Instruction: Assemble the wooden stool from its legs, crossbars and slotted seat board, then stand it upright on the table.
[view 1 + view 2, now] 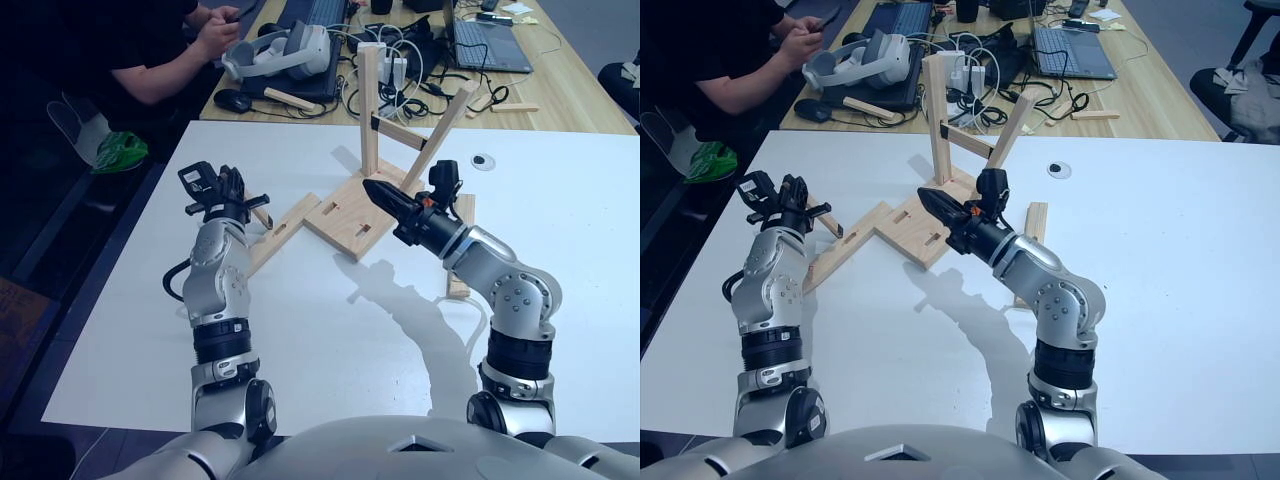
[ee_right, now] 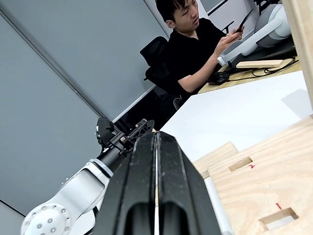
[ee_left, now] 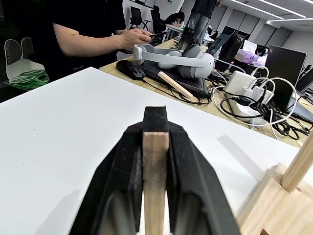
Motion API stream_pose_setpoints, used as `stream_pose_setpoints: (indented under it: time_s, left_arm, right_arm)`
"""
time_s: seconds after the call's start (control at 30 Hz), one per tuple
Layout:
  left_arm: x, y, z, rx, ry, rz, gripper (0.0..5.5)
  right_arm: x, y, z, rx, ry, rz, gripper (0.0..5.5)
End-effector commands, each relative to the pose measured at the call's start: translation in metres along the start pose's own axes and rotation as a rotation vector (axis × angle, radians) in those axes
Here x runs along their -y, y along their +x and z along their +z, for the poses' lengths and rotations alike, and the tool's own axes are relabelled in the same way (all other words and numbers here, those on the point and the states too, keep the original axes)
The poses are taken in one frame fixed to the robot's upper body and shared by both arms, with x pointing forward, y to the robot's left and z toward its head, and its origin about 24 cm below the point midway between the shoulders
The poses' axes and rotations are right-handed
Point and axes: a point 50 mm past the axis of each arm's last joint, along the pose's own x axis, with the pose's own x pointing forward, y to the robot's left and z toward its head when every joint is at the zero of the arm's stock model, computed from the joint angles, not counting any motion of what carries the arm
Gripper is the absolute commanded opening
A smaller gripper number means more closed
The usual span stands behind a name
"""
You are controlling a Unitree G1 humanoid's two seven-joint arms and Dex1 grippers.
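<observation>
The slotted seat board (image 1: pixel 345 222) lies flat mid-table. One leg (image 1: pixel 370 105) stands upright in it, a second leg (image 1: pixel 452 118) leans, and a crossbar (image 1: pixel 400 135) joins them. My right gripper (image 1: pixel 372 188) hovers well above the board, shut with nothing between its fingers; the board's slots (image 2: pixel 281 218) lie below it. My left gripper (image 1: pixel 243 203) is shut on a thin wooden crossbar (image 3: pixel 155 166) to the left of the board. A straight leg piece (image 1: pixel 285 235) lies beside it. Another leg (image 1: pixel 463 225) lies flat behind my right forearm.
A small round black object (image 1: pixel 483 161) sits on the white table at the back right. The wooden desk behind holds a headset (image 1: pixel 280 55), laptops, cables and loose wood pieces (image 1: pixel 290 98). A person sits at the back left. The white table's near half is bare.
</observation>
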Motion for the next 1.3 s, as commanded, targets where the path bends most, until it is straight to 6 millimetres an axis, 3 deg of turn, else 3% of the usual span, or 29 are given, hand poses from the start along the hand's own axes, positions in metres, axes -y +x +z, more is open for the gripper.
stream_pose_setpoints:
  time_s: [0.03,0.23,0.4,0.67,1.3]
  left_arm:
    - [-0.005,-0.007,-0.002,-0.012,0.058,0.000,0.41]
    - [0.007,-0.006,0.011,0.068,0.004,-0.121,0.41]
    - [0.017,-0.005,0.007,0.062,0.013,-0.286,0.41]
    - [-0.007,-0.002,-0.005,0.042,0.191,-0.429,0.41]
    - [-0.015,-0.015,-0.014,0.038,0.221,-0.526,0.41]
  right_arm:
    - [0.000,0.002,0.000,0.008,0.004,0.001,0.00]
    - [0.000,0.002,0.000,0.018,0.002,-0.003,0.00]
    - [0.001,0.002,0.000,0.019,0.002,-0.005,0.00]
    - [0.002,0.001,0.000,0.021,0.007,-0.005,0.00]
    - [0.006,-0.002,-0.002,0.022,0.029,-0.020,0.00]
